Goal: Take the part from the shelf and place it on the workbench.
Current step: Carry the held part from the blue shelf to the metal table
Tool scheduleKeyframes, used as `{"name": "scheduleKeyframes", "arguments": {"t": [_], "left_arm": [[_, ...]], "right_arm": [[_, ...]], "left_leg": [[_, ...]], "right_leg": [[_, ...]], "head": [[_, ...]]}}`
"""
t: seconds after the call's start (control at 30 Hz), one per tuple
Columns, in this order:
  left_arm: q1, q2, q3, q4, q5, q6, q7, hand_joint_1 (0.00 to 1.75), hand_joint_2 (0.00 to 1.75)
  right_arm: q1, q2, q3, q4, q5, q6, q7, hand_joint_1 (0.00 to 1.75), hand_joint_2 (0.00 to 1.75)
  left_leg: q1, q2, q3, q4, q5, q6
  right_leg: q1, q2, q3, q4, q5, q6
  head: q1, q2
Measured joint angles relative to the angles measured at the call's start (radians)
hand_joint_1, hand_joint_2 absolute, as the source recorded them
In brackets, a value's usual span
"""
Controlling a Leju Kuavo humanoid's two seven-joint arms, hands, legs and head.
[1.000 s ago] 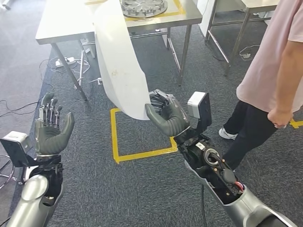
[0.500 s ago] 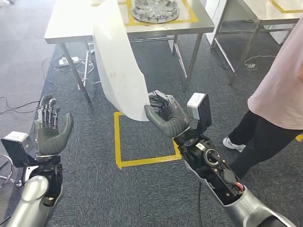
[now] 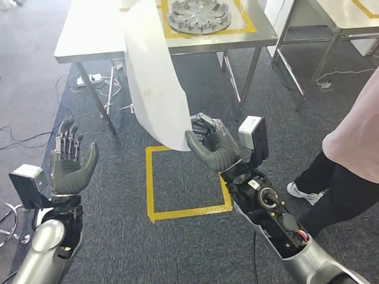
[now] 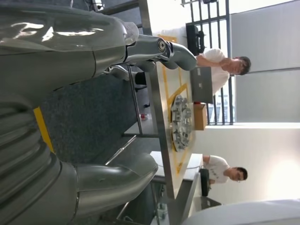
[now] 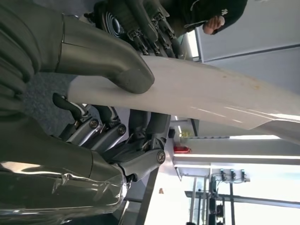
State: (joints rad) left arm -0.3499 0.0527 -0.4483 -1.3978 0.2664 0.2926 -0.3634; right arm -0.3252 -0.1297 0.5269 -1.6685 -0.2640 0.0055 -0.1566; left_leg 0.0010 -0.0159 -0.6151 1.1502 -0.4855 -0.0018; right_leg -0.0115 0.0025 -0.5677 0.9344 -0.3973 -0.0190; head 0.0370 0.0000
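Note:
The part (image 3: 154, 83) is a long, curved white panel. My right hand (image 3: 212, 145) grips its lower end, thumb on top, and the panel rises up and to the left over the front edge of the workbench (image 3: 93, 35). The right wrist view shows the thumb (image 5: 106, 56) pressed on the white part (image 5: 212, 96) with the fingers under it. My left hand (image 3: 69, 165) is raised at the lower left, palm inward, fingers apart and holding nothing. In the left wrist view the left hand (image 4: 88, 47) points toward the workbench (image 4: 159, 108).
A round metal disc (image 3: 199, 15) lies inside a yellow tape frame on the workbench. A yellow tape square (image 3: 150, 183) marks the carpet below my hands. A person (image 3: 353, 154) in a pink top stands close at the right. Cables (image 3: 96, 80) lie under the bench; another steel table (image 3: 330, 12) is far right.
The whole picture has shifted: the workbench and floor square sit lower and nearer, and the person lies further right. Both hands keep their pose; the right still holds the white part.

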Motion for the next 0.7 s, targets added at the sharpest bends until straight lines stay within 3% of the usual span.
{"name": "scheduleKeyframes", "arguments": {"t": [0.07, 0.1, 0.13, 0.17, 0.27, 0.3, 0.4, 0.43, 0.5, 0.57, 0.6, 0.63, 0.67, 0.7], "left_arm": [[0.003, 0.0, 0.0, 0.0, 0.0, 0.0, 0.0, 0.0, 1.75], [0.004, 0.001, 0.0, 0.0, 0.0, 0.0, 0.0, 0.0, 1.75], [0.004, 0.001, 0.0, 0.0, 0.0, 0.0, 0.0, 0.0, 1.75], [0.004, 0.002, 0.0, 0.0, 0.0, 0.0, 0.0, 0.0, 1.75], [0.004, 0.003, 0.0, 0.0, 0.0, -0.001, 0.0, 0.0, 1.75], [0.003, 0.003, -0.001, 0.0, 0.0, -0.001, 0.0, 0.0, 1.75], [-0.001, 0.003, -0.001, -0.001, -0.001, -0.005, -0.001, 0.0, 1.75], [-0.003, 0.002, -0.001, -0.001, -0.002, -0.006, -0.001, 0.0, 1.75], [-0.004, 0.002, -0.001, -0.001, -0.002, -0.007, -0.001, 0.0, 1.75], [-0.003, 0.002, -0.001, -0.001, -0.003, -0.008, -0.001, 0.0, 1.75], [-0.002, 0.002, -0.001, -0.001, -0.003, -0.008, -0.001, 0.0, 1.75], [-0.001, 0.002, -0.001, -0.001, -0.003, -0.008, -0.001, 0.0, 1.75], [-0.001, 0.002, -0.001, -0.001, -0.004, -0.008, -0.001, 0.0, 1.75], [-0.001, 0.002, -0.001, -0.001, -0.004, -0.009, -0.001, 0.0, 1.75]], "right_arm": [[0.001, 0.0, 0.001, 0.0, 0.0, 0.0, 0.001, 1.75, 1.75], [0.002, 0.0, 0.001, 0.001, 0.0, 0.0, 0.001, 1.75, 1.75], [0.002, 0.0, 0.002, 0.001, 0.0, 0.0, 0.001, 1.75, 1.75], [0.002, 0.0, 0.002, 0.001, 0.0, 0.0, 0.001, 1.75, 1.75], [0.001, 0.0, 0.002, 0.001, 0.0, 0.001, 0.0, 1.75, 1.75], [0.0, 0.0, 0.002, 0.001, 0.0, 0.001, 0.001, 1.75, 1.75], [-0.002, 0.0, 0.002, 0.001, 0.0, 0.0, 0.001, 1.75, 1.75], [-0.002, 0.0, 0.001, 0.001, 0.0, 0.0, 0.001, 1.75, 1.75], [-0.002, 0.0, 0.001, 0.001, 0.0, 0.0, 0.001, 1.75, 1.75], [0.0, 0.0, 0.001, 0.001, 0.0, 0.0, 0.001, 1.75, 1.75], [0.001, 0.0, 0.001, 0.001, 0.0, 0.0, 0.001, 1.75, 1.75], [0.002, 0.0, 0.001, 0.002, 0.0, 0.0, 0.001, 1.75, 1.75], [0.002, 0.0, 0.001, 0.002, 0.0, 0.0, 0.001, 1.75, 1.75], [0.002, 0.0, 0.0, 0.002, 0.0, 0.0, 0.001, 1.75, 1.75]], "left_leg": [[0.007, 0.004, -0.096, 0.098, -0.049, -0.011], [0.01, 0.006, -0.125, 0.105, -0.069, -0.015], [0.012, 0.007, -0.137, 0.081, -0.069, -0.018], [0.014, 0.009, -0.133, 0.028, -0.042, -0.021], [0.014, 0.02, -0.093, -0.167, 0.133, -0.018], [0.012, 0.022, -0.086, -0.195, 0.166, -0.012], [0.009, 0.02, -0.065, -0.203, 0.161, 0.014], [0.009, 0.019, -0.053, -0.204, 0.154, 0.023], [0.006, 0.015, -0.03, -0.204, 0.137, 0.037], [0.001, 0.012, -0.004, -0.204, 0.113, 0.043], [-0.002, 0.01, 0.012, -0.204, 0.099, 0.045], [-0.006, 0.008, 0.032, -0.204, 0.084, 0.046], [-0.009, 0.006, 0.053, -0.204, 0.069, 0.047], [-0.013, 0.005, 0.074, -0.204, 0.054, 0.048]], "right_leg": [[-0.003, 0.0, 0.024, -0.001, -0.022, 0.0], [-0.005, 0.001, 0.04, -0.001, -0.035, 0.001], [-0.008, 0.001, 0.057, -0.001, -0.049, 0.004], [-0.01, 0.002, 0.077, -0.001, -0.063, 0.008], [-0.012, 0.003, 0.118, -0.001, -0.11, 0.025], [-0.011, 0.004, 0.126, -0.004, -0.122, 0.032], [-0.012, 0.002, 0.145, 0.012, -0.125, 0.051], [-0.014, 0.002, 0.133, 0.045, -0.122, 0.054], [-0.015, 0.001, 0.066, 0.159, -0.138, 0.056], [-0.011, 0.001, -0.023, 0.273, -0.202, 0.056], [-0.009, 0.001, -0.054, 0.293, -0.238, 0.055], [-0.006, 0.001, -0.073, 0.285, -0.259, 0.051], [-0.003, 0.001, -0.079, 0.249, -0.25, 0.046], [0.001, 0.002, -0.078, 0.193, -0.203, 0.036]], "head": [[-0.006, 0.0], [-0.007, 0.0], [-0.009, 0.0], [-0.012, 0.0], [-0.028, 0.0], [-0.031, 0.0], [-0.026, 0.0], [-0.023, 0.0], [-0.013, 0.0], [-0.002, 0.0], [0.003, 0.0], [0.008, 0.0], [0.014, 0.0], [0.019, 0.0]]}}
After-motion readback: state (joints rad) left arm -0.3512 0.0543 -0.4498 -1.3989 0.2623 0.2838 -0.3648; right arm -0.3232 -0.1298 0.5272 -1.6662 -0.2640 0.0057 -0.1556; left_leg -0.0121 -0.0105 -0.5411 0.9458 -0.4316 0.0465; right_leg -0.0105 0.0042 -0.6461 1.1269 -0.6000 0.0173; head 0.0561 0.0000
